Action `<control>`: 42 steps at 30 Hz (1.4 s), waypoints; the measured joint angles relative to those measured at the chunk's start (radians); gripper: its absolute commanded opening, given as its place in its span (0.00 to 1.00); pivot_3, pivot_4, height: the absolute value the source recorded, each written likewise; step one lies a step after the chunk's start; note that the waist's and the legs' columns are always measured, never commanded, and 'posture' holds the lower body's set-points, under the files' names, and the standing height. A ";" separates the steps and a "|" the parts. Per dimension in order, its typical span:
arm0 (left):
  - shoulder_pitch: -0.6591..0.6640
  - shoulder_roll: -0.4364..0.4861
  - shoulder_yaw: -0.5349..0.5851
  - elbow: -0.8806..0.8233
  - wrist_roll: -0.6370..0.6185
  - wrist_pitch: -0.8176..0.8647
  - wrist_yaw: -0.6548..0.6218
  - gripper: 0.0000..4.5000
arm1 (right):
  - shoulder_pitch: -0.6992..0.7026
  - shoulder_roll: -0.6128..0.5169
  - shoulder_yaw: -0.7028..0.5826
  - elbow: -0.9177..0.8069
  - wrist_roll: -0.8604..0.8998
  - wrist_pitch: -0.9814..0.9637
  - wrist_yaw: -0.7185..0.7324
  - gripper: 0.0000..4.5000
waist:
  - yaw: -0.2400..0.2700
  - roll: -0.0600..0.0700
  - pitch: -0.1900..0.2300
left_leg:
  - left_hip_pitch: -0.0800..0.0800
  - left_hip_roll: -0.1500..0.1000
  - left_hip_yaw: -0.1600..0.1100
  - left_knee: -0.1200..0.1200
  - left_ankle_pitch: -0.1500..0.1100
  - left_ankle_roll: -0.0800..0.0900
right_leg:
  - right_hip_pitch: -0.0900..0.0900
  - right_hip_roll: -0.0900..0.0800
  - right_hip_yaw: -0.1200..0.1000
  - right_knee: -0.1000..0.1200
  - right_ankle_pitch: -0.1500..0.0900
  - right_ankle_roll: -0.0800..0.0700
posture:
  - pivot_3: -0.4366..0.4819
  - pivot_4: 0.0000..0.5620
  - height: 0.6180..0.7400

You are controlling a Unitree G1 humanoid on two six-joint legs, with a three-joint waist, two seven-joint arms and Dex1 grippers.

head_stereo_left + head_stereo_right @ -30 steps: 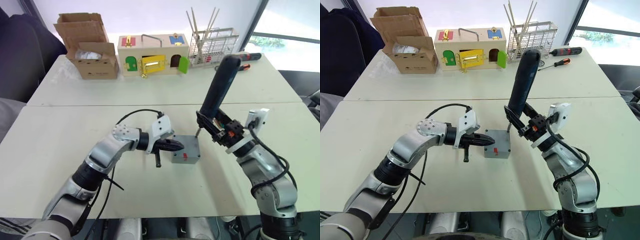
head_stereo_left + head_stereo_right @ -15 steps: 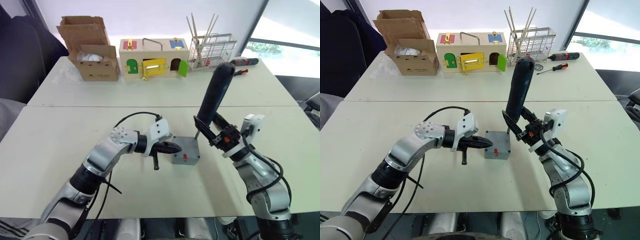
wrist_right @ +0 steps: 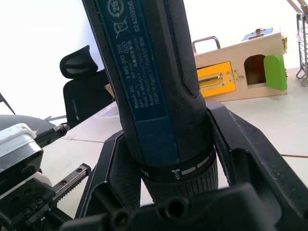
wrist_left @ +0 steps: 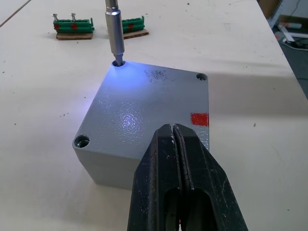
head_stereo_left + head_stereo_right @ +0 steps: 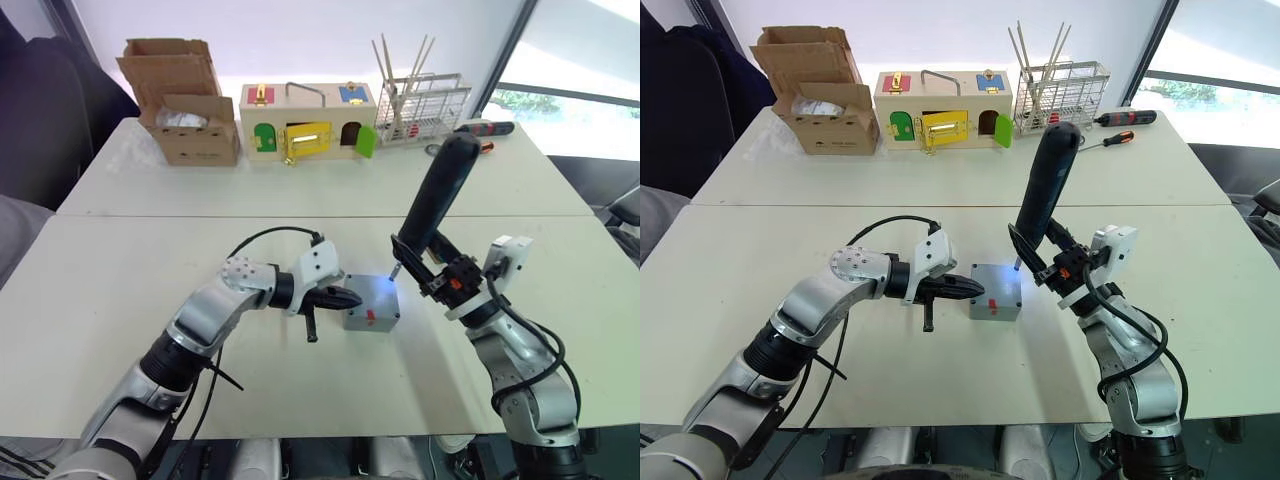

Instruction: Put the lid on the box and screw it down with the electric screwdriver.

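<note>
White table (image 5: 120,290): right gripper (image 5: 1035,262) grasps electric screwdriver (image 5: 1045,195); bit hides lid (image 4: 149,108) screw; left gripper (image 4: 179,144) clenched

White table (image 5: 120,290) – grey box (image 5: 370,318), cardboard box (image 5: 190,125), wooden box (image 5: 308,122)

Daylight floods from the far right window, washing out the background, while a blue-white glow pools on the lid (image 4: 144,108); near fingertips blur.

Lid (image 4: 149,108) sits on box (image 4: 115,168) — screwdriver (image 5: 1045,200) tip in its corner hole.
</note>
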 measured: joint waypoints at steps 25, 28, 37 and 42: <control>0.009 -0.031 0.019 0.018 -0.004 -0.050 -0.002 0.00 | -0.303 -0.326 -0.320 -0.028 0.467 0.462 -0.123 0.41 | 0.001 0.019 0.013 | -0.018 -0.006 0.003 0.003 -0.002 0.006 | -0.017 -0.009 -0.001 0.000 0.002 0.000 | 0.48 0.27 0.90; 0.020 -0.053 0.034 0.021 -0.006 -0.053 0.010 0.00 | -0.430 -0.371 -0.397 -0.028 0.570 0.520 -0.212 0.41 | 0.001 0.019 0.013 | -0.018 -0.003 0.003 0.003 -0.002 0.005 | -0.017 -0.005 -0.001 0.000 0.002 0.000 | 0.48 0.27 0.90; -0.008 -0.005 0.134 -0.059 -0.098 0.025 0.012 0.00 | -0.492 -0.787 -0.367 0.291 0.714 0.967 -0.249 0.41 | 0.002 0.020 0.029 | -0.021 -0.004 0.004 0.004 -0.002 0.006 | -0.019 -0.005 0.000 -0.002 0.002 0.000 | 0.48 0.27 0.90; -0.007 0.068 0.104 -0.226 -0.127 0.050 -0.040 0.00 | -0.488 -0.972 -0.203 0.538 0.571 1.085 -0.028 0.41 | -0.003 0.020 0.029 | -0.021 -0.005 0.007 0.002 -0.001 0.004 | -0.020 -0.004 0.000 -0.004 0.004 0.005 | 0.48 0.27 0.90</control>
